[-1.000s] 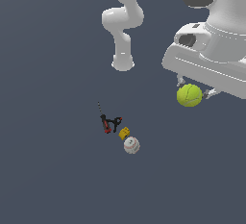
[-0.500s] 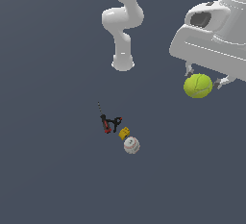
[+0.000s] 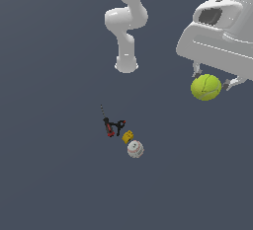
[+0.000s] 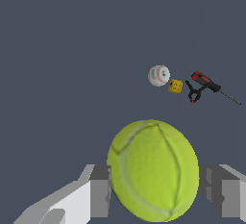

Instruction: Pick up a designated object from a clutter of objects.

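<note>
The gripper point(image 3: 213, 80) is clamped on the yellow-green tennis ball point(image 3: 206, 87), held well above the dark floor point(image 3: 54, 174). Below lie the white baseball point(image 3: 135, 149), small yellow block point(image 3: 127, 136) and black-and-red tool point(image 3: 111, 125), clustered together. No legible writing shows on anything.
</note>
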